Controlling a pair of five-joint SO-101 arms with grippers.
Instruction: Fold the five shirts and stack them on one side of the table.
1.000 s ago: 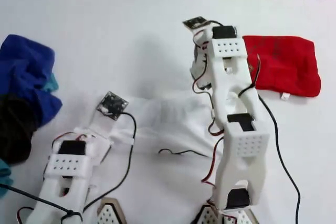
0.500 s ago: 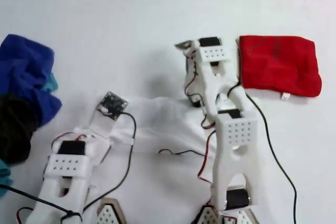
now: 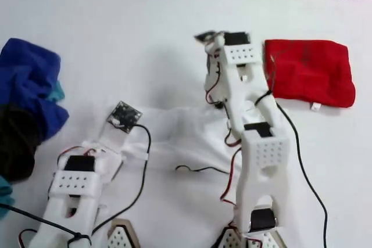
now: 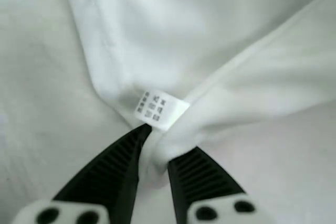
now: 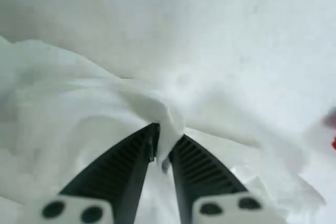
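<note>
Two pinches on the white shirt (image 3: 186, 135) lying mid worktop (image 3: 116, 21): left end effector (image 4: 157, 148) clenched beside its tag (image 4: 160, 109), right end effector (image 5: 165, 148) clenched on a bunched ridge; advisable to lift evenly, cloth taut.

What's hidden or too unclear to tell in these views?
High view: the crumpled blue, black and teal garment pile is cut off by the left edge.
High view: the white fabric shirt is partly covered by the left arm and right arm.
Left wrist view: the small white label has print too small to read.
</note>
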